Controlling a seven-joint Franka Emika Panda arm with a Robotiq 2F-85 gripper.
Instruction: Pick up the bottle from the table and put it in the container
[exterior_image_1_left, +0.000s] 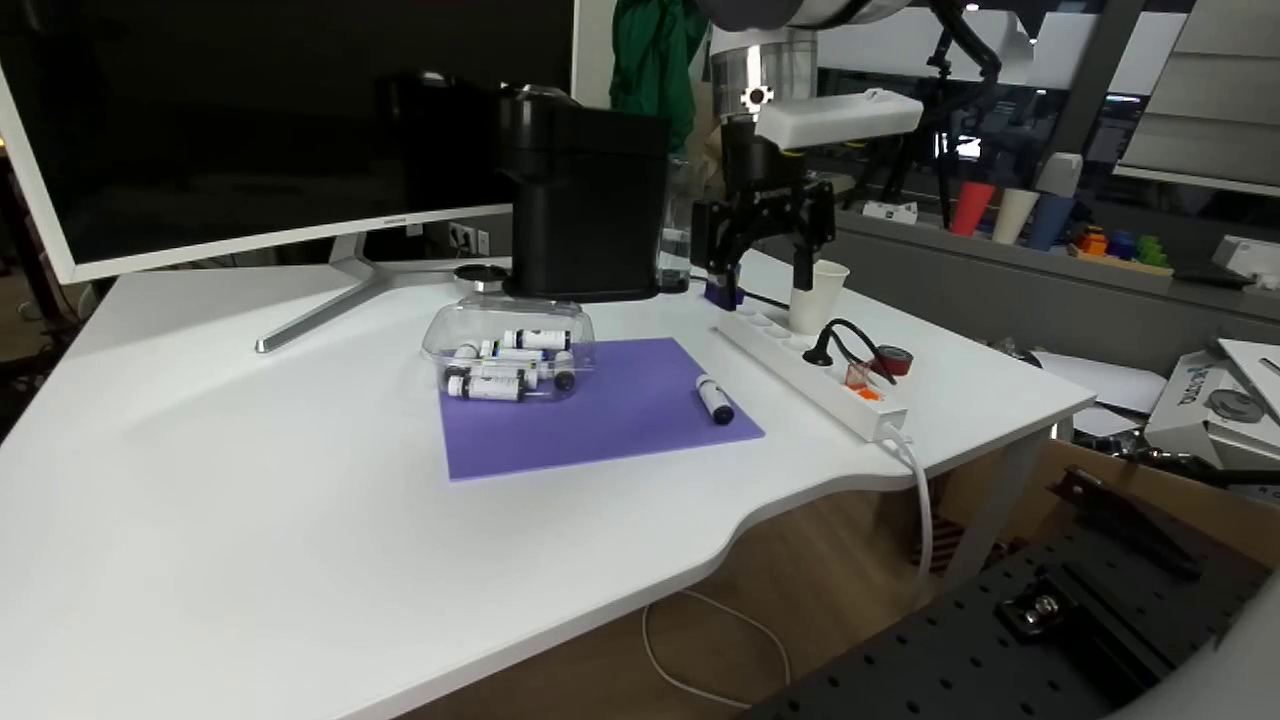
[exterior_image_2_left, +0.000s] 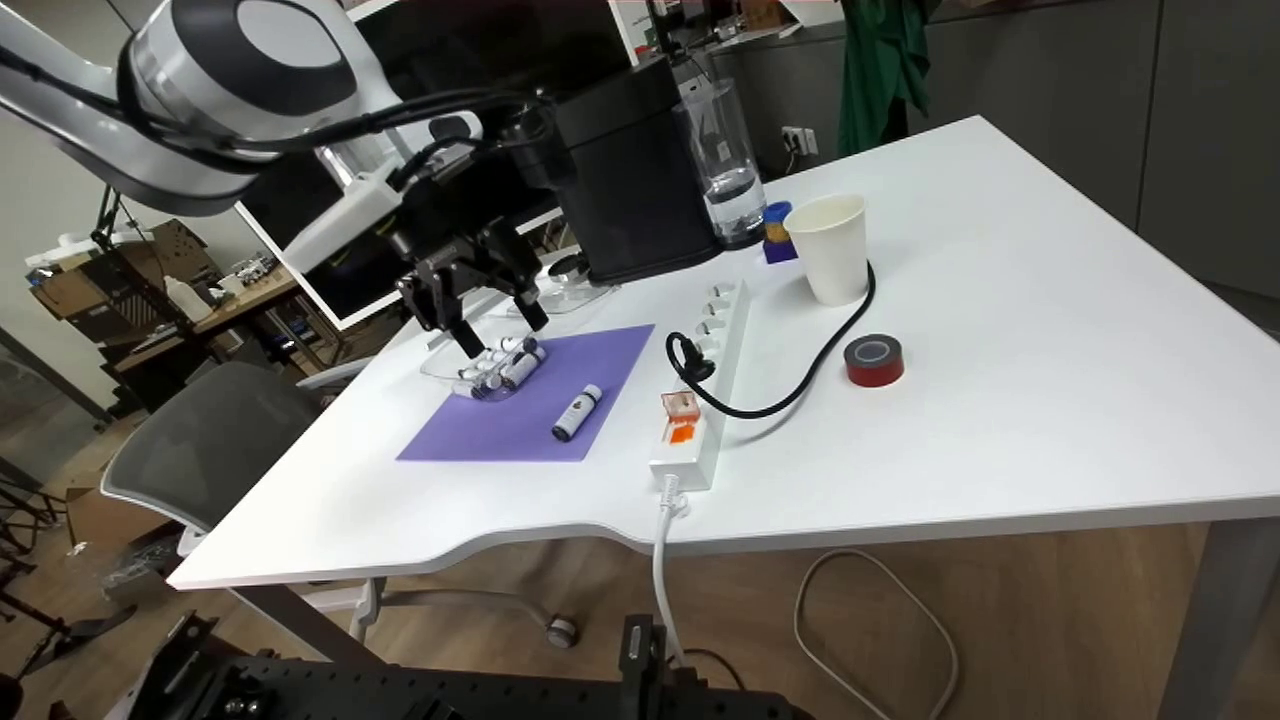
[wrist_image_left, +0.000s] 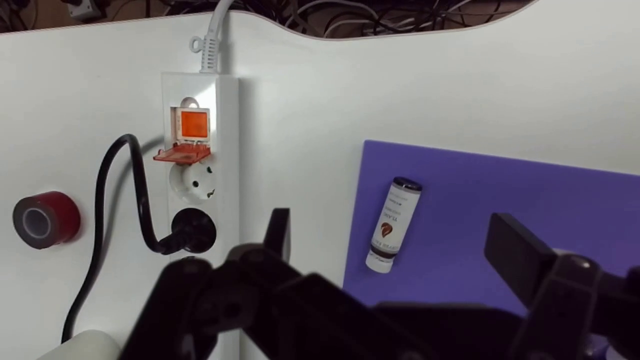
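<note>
Purple mat (wrist_image_left: 460, 200): on the counter (wrist_image_left: 300, 125) below my fingers (wrist_image_left: 517, 255); in the wrist view it starts within the gap and runs out past one of them, my mat-side finger.
Fingers: spread wide, nothing held between them, hanging above the counter and touching nothing that I can see.
Bottle (wrist_image_left: 393, 225): lying on its side on the mat, lower than my fingers; the wrist view shows it about midway across the gap.
Pale cap (wrist_image_left: 379, 263): the end nearer the roots of my fingers.
Dark end (wrist_image_left: 407, 184): points away from those roots, leaning a little toward the mat-side finger, so the long axis runs largely crosswise to the line I close along.
Slant: I judge a small turn would put a finger square on each flank; after that, the coming move should be mainly down, though how far I cannot tell.
Strip (wrist_image_left: 227, 165): out beyond my other finger; coming down off-line to that side could, I think, knock it.
Tub (exterior_image_1_left: 480, 320): past the mat-side finger's outer side, with other bottles (exterior_image_1_left: 487, 387) inside; this one lies apart from them, so grasping and carrying both look to be ahead.
</note>
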